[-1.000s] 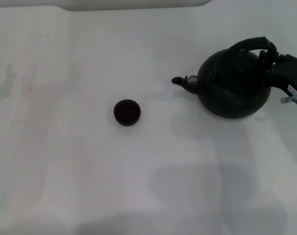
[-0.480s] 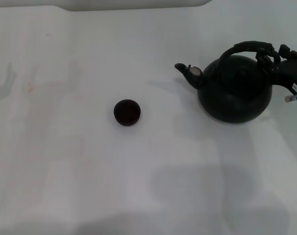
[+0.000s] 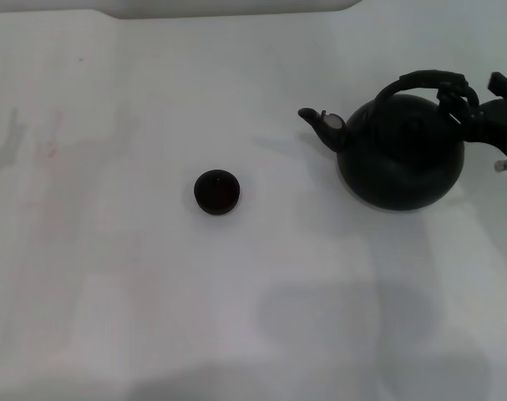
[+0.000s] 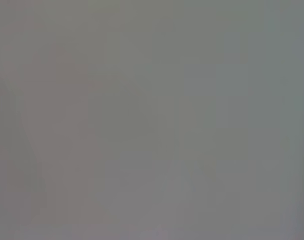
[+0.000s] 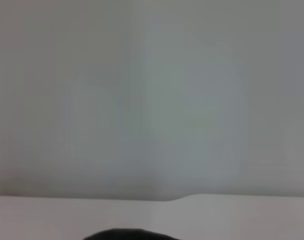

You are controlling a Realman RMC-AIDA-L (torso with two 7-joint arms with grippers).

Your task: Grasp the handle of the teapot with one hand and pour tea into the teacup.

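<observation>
Teapot (image 3: 401, 154): large, round, matte black, rigid body; judge it heavy for its grip point, more so if filled, so expect it to swing under the bail when you lift. Take hold at the handle (image 3: 424, 81), the ribbed black arch over the top; its wrapped surface should resist slipping better than the smooth belly. The short spout (image 3: 322, 124) carries a small silvery patch near its base and points toward your left, roughly toward the teacup (image 3: 216, 191).

Location: the pot sits on the white table (image 3: 153, 292), on the right side of the head view. The cup, small, dark and handleless, stands well apart from it, near the middle.

Right hand (image 3: 479, 113): at the handle's outer end, fingers part open at the arch, letting go of it. Left hand: not in view.
</observation>
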